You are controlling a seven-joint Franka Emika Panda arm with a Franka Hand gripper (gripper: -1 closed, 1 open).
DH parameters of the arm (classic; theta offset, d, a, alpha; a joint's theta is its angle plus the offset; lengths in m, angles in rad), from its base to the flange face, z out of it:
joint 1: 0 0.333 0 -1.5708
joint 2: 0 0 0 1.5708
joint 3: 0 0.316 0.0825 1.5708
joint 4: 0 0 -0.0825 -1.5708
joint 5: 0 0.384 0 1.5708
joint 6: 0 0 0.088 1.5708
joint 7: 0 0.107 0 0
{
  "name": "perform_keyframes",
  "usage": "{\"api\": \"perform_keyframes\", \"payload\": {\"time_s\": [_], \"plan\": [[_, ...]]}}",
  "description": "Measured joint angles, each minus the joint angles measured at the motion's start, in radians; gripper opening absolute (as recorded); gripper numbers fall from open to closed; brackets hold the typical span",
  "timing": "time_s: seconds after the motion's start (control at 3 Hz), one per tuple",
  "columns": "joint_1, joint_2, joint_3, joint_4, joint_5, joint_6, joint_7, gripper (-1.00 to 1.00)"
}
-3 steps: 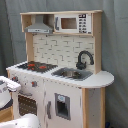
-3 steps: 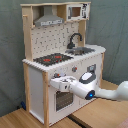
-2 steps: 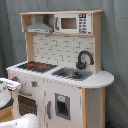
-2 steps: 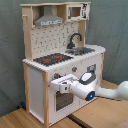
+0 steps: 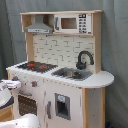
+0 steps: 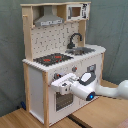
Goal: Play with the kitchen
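The gripper (image 6: 59,86) sits before the toy kitchen's (image 6: 75,60) oven door (image 6: 62,101); its finger state cannot be told

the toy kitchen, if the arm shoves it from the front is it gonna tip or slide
The toy kitchen looks tall and narrow, so a high push could tip it backward. Its flat base sits on the smooth wood surface, so a low push near the oven door would more likely slide it.
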Motion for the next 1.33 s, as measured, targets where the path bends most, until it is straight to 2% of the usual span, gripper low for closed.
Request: {"api": "perform_keyframes", "payload": {"time_s": [0.33, 0.67, 1.0, 1.33], "plan": [[0.000, 0.000, 0.000, 0.000, 0.000, 0.000, 0.000, 1.00], [0.078, 0.021, 0.004, -0.015, 0.000, -0.061, 0.000, 1.00], [0.151, 0.028, 0.013, -0.054, 0.009, -0.124, 0.013, 1.00], [0.225, 0.033, 0.014, -0.109, 0.014, -0.155, 0.054, 1.00]]}}
